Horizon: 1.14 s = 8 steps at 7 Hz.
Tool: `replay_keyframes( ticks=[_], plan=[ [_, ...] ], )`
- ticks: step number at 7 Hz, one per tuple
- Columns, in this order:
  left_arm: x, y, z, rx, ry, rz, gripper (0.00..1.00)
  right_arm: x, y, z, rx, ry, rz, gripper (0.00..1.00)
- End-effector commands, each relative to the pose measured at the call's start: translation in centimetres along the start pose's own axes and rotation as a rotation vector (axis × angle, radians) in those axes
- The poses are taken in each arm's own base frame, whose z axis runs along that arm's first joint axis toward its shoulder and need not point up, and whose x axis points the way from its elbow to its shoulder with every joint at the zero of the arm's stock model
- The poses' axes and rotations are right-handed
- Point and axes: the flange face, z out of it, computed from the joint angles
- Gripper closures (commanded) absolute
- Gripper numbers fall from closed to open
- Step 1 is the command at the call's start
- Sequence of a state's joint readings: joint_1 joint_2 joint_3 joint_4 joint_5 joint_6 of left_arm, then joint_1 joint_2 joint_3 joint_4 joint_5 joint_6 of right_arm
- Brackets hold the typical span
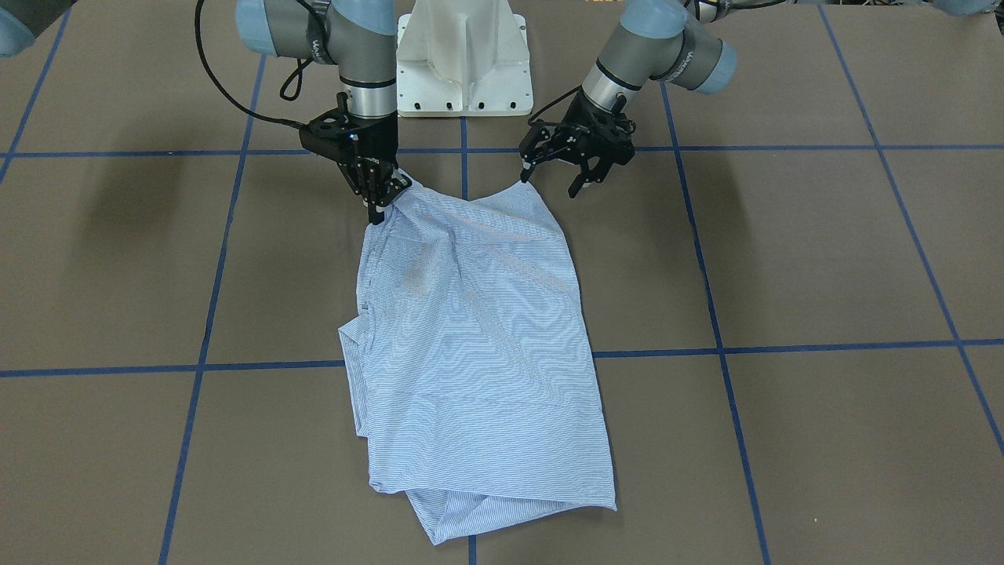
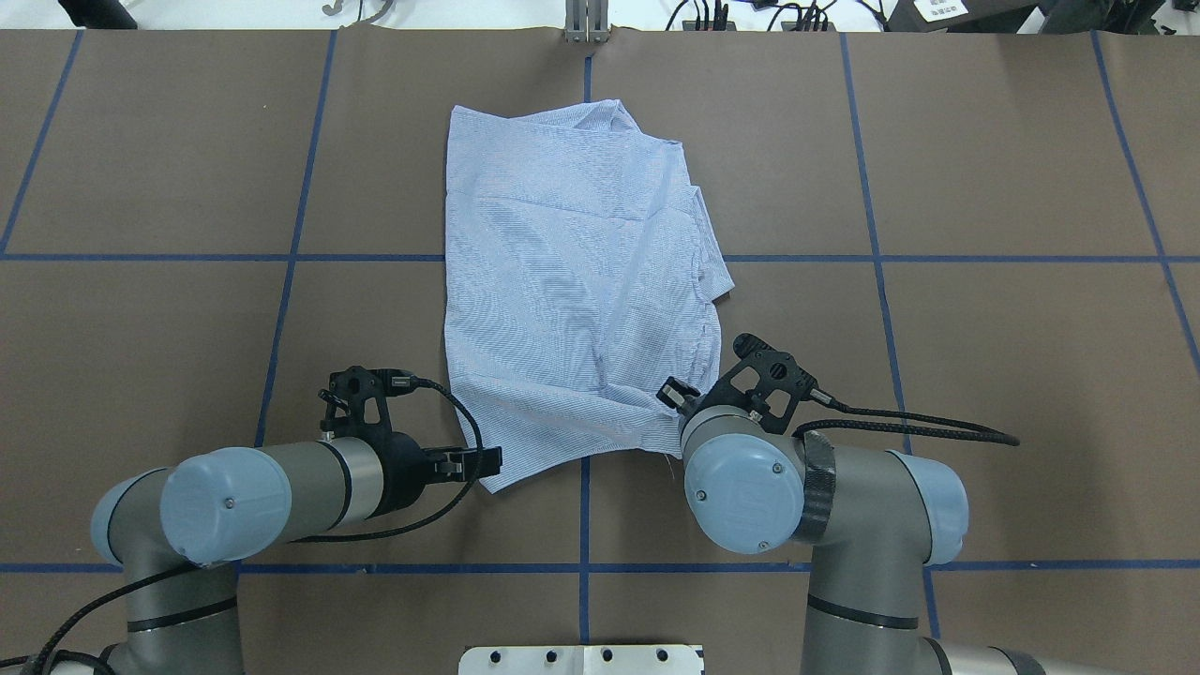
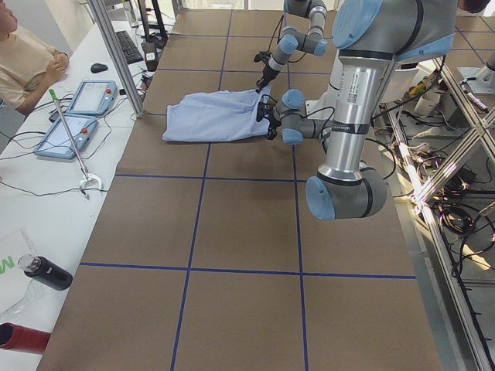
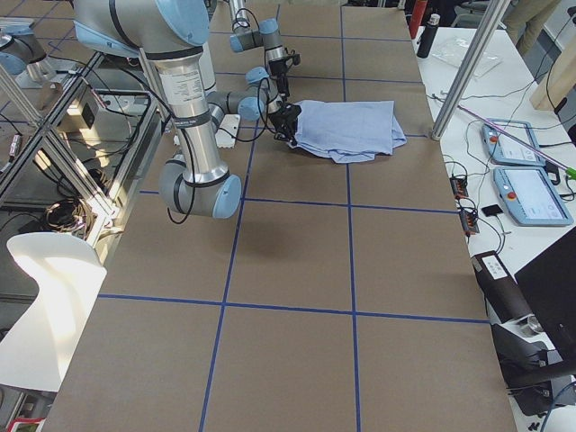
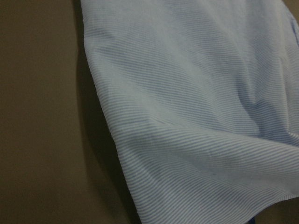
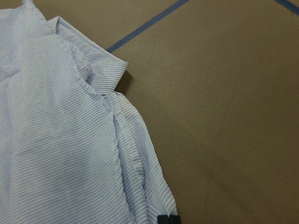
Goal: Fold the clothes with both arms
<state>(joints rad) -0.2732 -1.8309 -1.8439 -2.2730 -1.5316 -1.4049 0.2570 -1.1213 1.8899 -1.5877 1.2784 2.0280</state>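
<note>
Item under inspection: one shirt, light blue with fine stripes, lying partly folded and creased on the bench. It spreads away from both grippers toward the side far from the robot. Its near edge runs between the two grippers.

Right gripper: fingers pinched together on one near corner of the shirt, with the cloth drawn up slightly to it.

Left gripper: fingers spread wide and holding nothing. The other near corner lies at one fingertip, touching or just beside it; the views do not settle which.

Assessment: the step in hand appears to be securing both near corners for a fold away from the robot, and only one corner is secured. The left gripper should bring its fingers to either side of its corner and close on every layer there before any lift. Both grippers should then rise level, keeping the edge between them taut. A one-sided lift would likely skew the cloth.

Count: one shirt, two arms, two grippers.
</note>
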Motion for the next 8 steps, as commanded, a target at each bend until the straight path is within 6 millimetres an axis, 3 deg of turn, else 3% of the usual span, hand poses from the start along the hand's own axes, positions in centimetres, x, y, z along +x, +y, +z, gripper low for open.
replay_keyframes(
  ticks=[1, 3, 6, 7, 8],
  plan=[
    [1.3, 0.5, 1.0, -0.005, 0.000, -0.019, 0.10, 0.1, 0.0, 0.1, 0.002, 0.001, -0.001, 1.00],
    [2.4, 0.4, 3.4, -0.005, -0.010, -0.031, 0.11, 0.1, 0.0, 0.1, 0.002, 0.001, -0.001, 1.00],
    [1.7, 0.6, 3.4, -0.008, -0.021, -0.030, 0.12, 0.1, 0.0, 0.1, 0.002, 0.001, -0.001, 1.00],
    [1.9, 0.6, 3.3, -0.006, -0.017, -0.032, 0.25, 0.1, 0.0, 0.1, 0.002, 0.001, -0.001, 1.00],
    [2.2, 0.5, 3.2, -0.005, -0.012, -0.052, 0.71, 0.1, 0.0, 0.0, 0.001, -0.001, -0.001, 1.00]
  ],
)
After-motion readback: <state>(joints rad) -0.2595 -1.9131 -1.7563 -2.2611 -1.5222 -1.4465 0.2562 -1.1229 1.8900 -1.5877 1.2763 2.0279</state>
